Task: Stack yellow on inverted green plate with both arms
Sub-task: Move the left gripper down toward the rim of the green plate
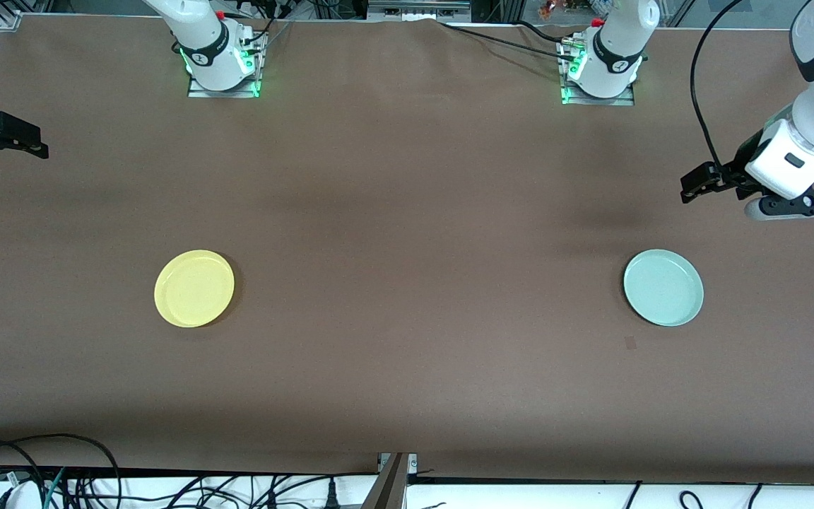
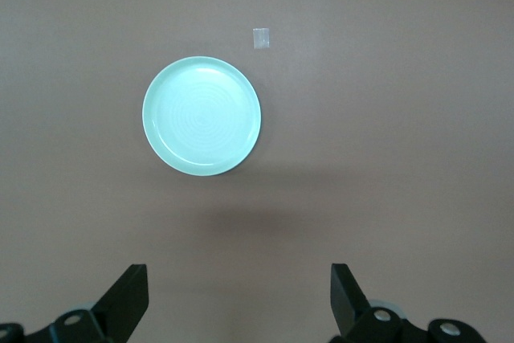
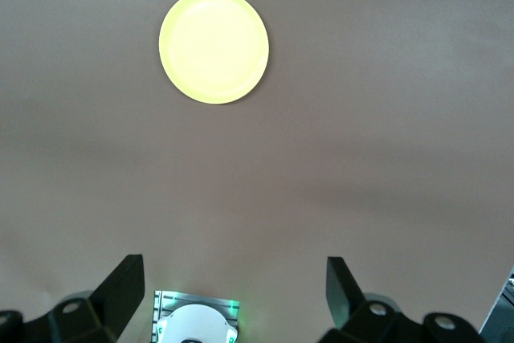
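The yellow plate (image 1: 194, 288) lies flat on the brown table toward the right arm's end; it also shows in the right wrist view (image 3: 214, 46). The green plate (image 1: 663, 287) lies hollow side up toward the left arm's end and shows in the left wrist view (image 2: 201, 116). My left gripper (image 1: 693, 184) hangs open and empty over bare table, apart from the green plate; its jaws stand wide in the left wrist view (image 2: 239, 295). My right gripper (image 1: 29, 140) hangs open and empty over the table's edge at the right arm's end, well away from the yellow plate (image 3: 234, 287).
A small square patch of tape (image 1: 631, 343) lies on the table beside the green plate, nearer to the front camera. The arm bases (image 1: 220, 60) (image 1: 601, 71) stand along the table's top edge. Cables lie below the front edge.
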